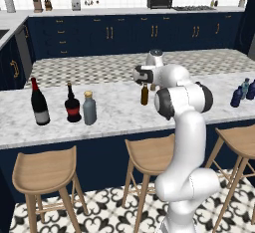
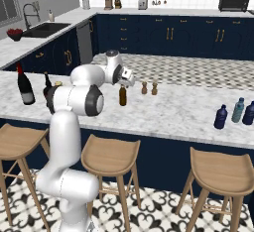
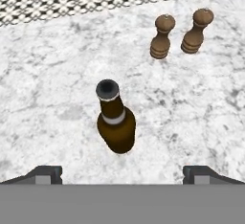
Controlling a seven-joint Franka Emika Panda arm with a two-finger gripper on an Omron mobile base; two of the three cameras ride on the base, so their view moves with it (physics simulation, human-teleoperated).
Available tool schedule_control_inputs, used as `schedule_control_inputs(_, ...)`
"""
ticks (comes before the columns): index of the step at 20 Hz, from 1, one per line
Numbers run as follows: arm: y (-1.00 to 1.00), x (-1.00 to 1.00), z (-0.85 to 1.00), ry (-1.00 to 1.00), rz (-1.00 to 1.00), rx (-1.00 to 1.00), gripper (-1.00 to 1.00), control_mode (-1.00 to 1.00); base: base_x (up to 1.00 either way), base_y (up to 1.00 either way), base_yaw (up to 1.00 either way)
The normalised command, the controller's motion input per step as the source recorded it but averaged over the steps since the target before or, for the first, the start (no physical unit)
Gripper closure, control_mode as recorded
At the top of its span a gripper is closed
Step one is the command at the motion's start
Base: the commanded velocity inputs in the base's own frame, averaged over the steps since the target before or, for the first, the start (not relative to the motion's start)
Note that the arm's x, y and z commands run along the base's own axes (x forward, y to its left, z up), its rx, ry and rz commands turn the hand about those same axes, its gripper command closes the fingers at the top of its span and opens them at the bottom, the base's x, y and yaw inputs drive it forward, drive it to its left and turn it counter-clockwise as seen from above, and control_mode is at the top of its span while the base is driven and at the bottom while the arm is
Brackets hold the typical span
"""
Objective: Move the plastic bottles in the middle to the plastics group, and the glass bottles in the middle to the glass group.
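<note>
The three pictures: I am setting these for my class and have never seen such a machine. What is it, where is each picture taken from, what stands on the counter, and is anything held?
It is a white robot arm in a rendered kitchen. Two cameras sit behind it, left and right; the third looks down from its hand. On the marble counter stand an amber-brown bottle, two wooden grinders, a grey bottle with a tan cap beside two dark bottles, and three blue bottles at the far end. The gripper is open above the brown bottle, holding nothing.
</note>
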Motion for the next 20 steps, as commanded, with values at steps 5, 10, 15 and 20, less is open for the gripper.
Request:
schedule_control_inputs(5,-0.01,0.17,-0.16,0.02,0.00,0.00,-1.00,-1.00,0.00,0.00,0.00)
schedule_control_inputs(10,0.05,0.25,-0.17,0.07,0.00,0.00,-1.00,-1.00,0.00,0.00,0.00)
schedule_control_inputs(15,0.00,0.24,-0.13,0.07,0.00,0.00,-1.00,-1.00,0.00,0.00,0.00)
schedule_control_inputs(20,0.00,0.19,-0.08,0.01,0.02,0.00,-1.00,-1.00,0.00,0.00,0.00)
